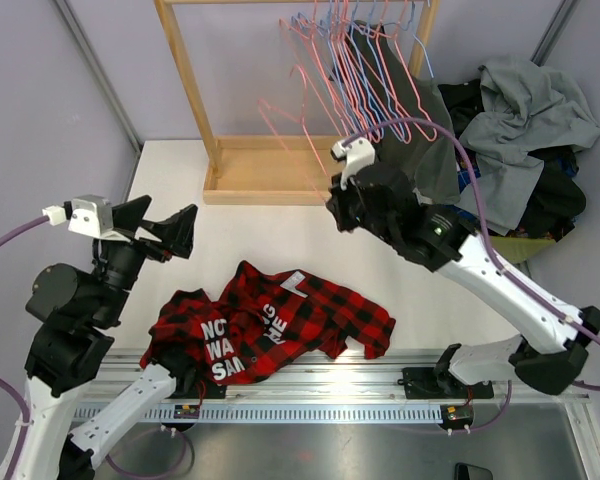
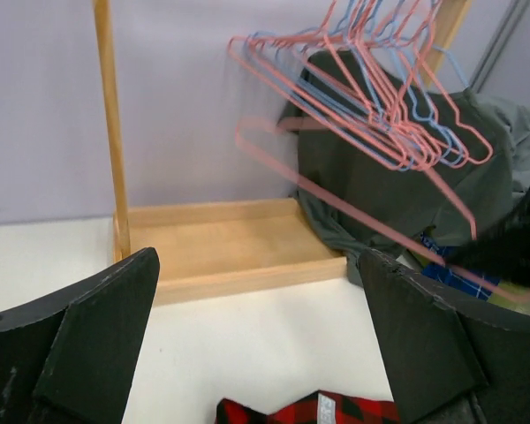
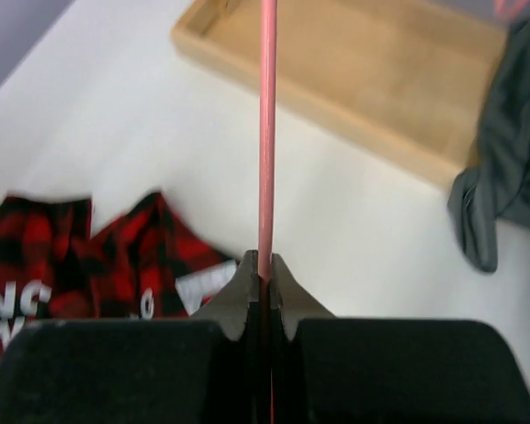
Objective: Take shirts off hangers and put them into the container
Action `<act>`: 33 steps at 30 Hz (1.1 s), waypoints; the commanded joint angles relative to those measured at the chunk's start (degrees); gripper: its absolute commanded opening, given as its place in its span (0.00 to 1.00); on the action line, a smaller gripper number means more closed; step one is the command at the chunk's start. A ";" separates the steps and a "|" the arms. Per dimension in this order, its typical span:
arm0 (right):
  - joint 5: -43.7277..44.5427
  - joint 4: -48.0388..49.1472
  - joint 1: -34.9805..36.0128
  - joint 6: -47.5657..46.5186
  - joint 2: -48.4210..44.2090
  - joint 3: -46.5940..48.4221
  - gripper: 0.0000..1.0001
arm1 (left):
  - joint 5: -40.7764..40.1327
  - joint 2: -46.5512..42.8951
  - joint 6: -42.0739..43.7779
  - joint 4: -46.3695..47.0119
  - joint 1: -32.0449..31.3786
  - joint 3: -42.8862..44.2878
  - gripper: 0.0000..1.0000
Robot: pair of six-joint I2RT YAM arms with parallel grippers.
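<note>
The job looks partly done to me: the plaid shirt [image 1: 270,325] is off its hanger but lies crumpled on the worktop [image 1: 280,225] at 6 o'clock, not yet in the tub [image 1: 528,247] at 2 o'clock, where a grey shirt [image 1: 530,110] is heaped. A dark shirt [image 1: 420,130] hangs among the hangers [image 1: 360,60] on the rack [image 1: 255,170] at 12 o'clock. My right fingers [image 3: 247,283] are clenched on the wire of a pink hanger [image 3: 267,132], while my left fingers [image 1: 165,228] are spread wide above the plaid shirt, holding nothing.
</note>
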 commanded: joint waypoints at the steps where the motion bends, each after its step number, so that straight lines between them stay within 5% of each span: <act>1: 12.37 11.54 -0.70 -2.51 7.15 11.97 0.00 | -3.92 -2.73 -4.25 -2.51 0.01 -4.28 0.99; 15: -9.06 -5.15 -13.80 6.10 47.76 67.80 0.00 | -2.86 -9.34 -5.39 -7.44 0.01 -8.24 0.99; 25: -16.99 -3.58 -16.35 7.34 43.92 56.87 0.00 | -2.07 -9.69 -6.18 -7.09 0.01 -8.42 0.99; 26: -16.81 -2.97 -16.26 6.29 41.82 55.11 0.16 | -1.98 -9.52 -6.45 -7.09 0.01 -8.33 0.99; 27: -16.20 -2.70 -16.09 5.67 40.67 51.70 0.44 | -1.89 -9.43 -6.45 -7.17 0.01 -8.33 0.99; 29: -15.23 -1.21 -15.13 2.96 36.03 47.64 0.76 | -1.72 -9.43 -6.62 -7.09 0.01 -8.33 0.99; 32: -11.10 1.86 -12.41 0.31 28.04 38.24 0.99 | -1.72 -9.25 -6.62 -7.17 0.01 -8.25 0.99; 33: -9.35 2.48 -11.53 -0.13 25.82 33.26 0.99 | -1.80 -9.25 -6.62 -7.35 0.01 -8.16 0.99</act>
